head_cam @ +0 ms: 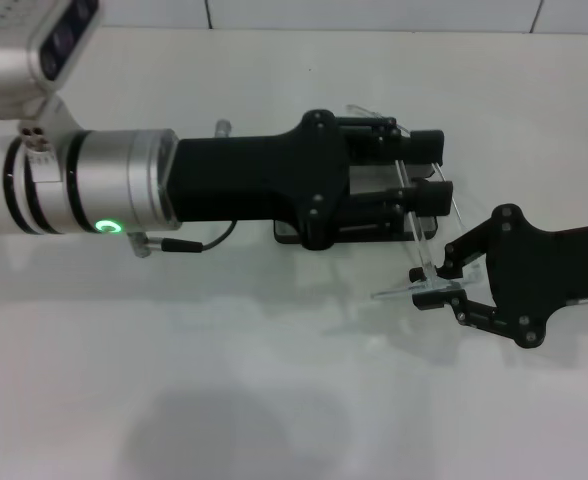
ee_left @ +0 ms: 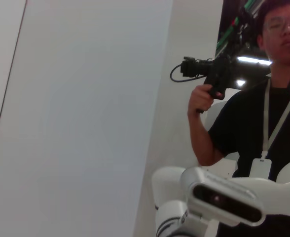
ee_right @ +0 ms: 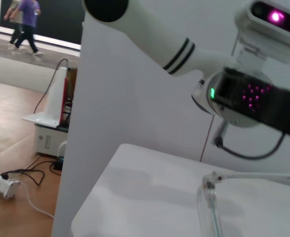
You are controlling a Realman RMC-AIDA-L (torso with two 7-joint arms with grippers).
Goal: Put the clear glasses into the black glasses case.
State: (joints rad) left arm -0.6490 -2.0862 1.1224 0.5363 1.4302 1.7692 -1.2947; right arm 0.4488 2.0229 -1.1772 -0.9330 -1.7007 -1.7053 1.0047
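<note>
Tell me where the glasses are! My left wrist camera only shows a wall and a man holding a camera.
Observer: The clear glasses are out in front of the robot, with their front frame pinched in the right gripper's jaws.
Operator: Where's the case?
Observer: The black glasses case lies on the table, mostly hidden under the left gripper.
Operator: Are the glasses inside yet?
Observer: Not yet. That front frame sticks out beyond the case, on the right gripper's side.
</note>
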